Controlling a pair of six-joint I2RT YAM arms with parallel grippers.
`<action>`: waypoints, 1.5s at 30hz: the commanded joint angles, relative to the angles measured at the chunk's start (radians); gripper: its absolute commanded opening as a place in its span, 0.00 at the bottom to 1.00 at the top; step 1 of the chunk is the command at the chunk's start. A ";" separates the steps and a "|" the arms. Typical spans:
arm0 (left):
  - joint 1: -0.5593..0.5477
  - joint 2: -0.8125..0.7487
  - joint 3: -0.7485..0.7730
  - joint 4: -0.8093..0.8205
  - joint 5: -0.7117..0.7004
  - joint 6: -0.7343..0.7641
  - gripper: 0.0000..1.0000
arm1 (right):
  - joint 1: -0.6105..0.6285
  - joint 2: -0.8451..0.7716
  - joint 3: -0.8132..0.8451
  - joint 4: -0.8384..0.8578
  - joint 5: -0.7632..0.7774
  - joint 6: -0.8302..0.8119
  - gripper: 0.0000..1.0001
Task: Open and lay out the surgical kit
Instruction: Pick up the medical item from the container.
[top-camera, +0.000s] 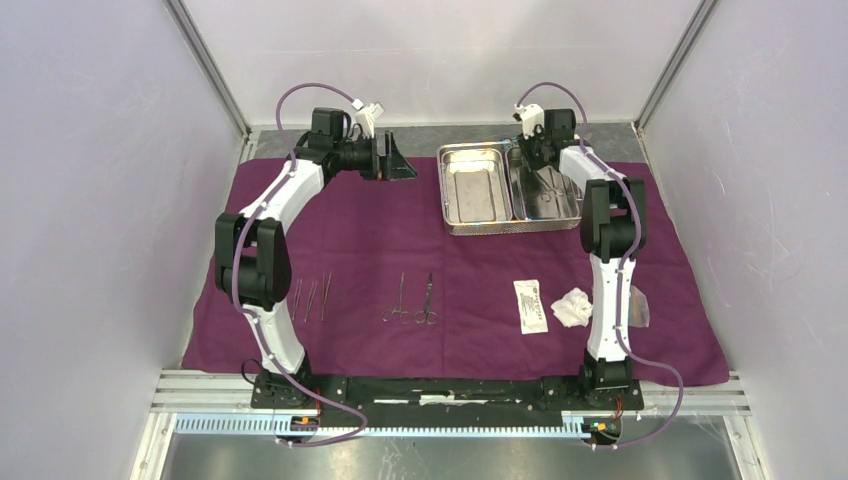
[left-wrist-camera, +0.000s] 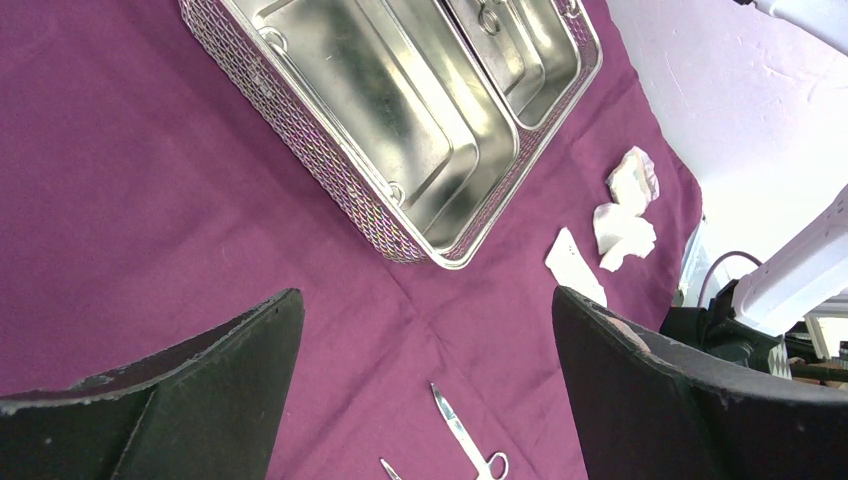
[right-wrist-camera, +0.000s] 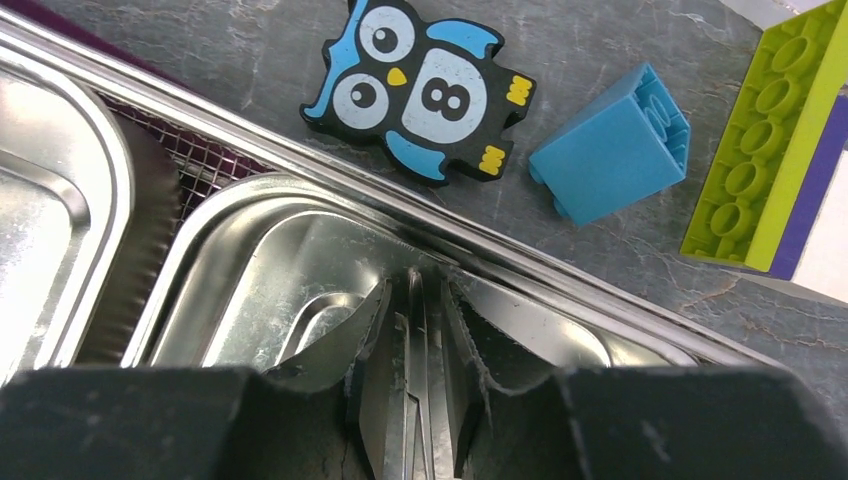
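Observation:
The plum-purple cloth (top-camera: 350, 240) is spread flat, with the steel tray (top-camera: 447, 190) at its back. My right gripper (right-wrist-camera: 417, 292) reaches down into the tray's right compartment (right-wrist-camera: 250, 290) and is closing on a slim steel instrument (right-wrist-camera: 415, 385) lying on the floor there. My left gripper (left-wrist-camera: 425, 340) hovers open over bare cloth left of the tray (left-wrist-camera: 330, 150), holding nothing. Tweezers (top-camera: 311, 297) and two scissor-handled instruments (top-camera: 400, 300) (top-camera: 428, 300) lie in a row near the front. A white packet (top-camera: 531, 305) and gauze (top-camera: 572, 307) lie front right.
Behind the tray, on the grey tabletop, sit an owl figure (right-wrist-camera: 420, 85), a blue block (right-wrist-camera: 610, 160) and a yellow-green block (right-wrist-camera: 765, 150). White walls close in both sides. Bare cloth lies below my left gripper's fingers.

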 joint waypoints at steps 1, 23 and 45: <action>-0.003 0.009 0.015 0.009 0.030 -0.039 1.00 | -0.016 0.047 0.019 -0.039 0.032 0.003 0.28; -0.003 0.013 0.036 0.002 0.037 -0.033 1.00 | -0.027 -0.141 -0.071 0.042 -0.026 0.014 0.00; -0.147 0.120 0.161 0.194 0.049 0.045 0.97 | -0.024 -0.408 -0.293 0.173 -0.234 0.088 0.00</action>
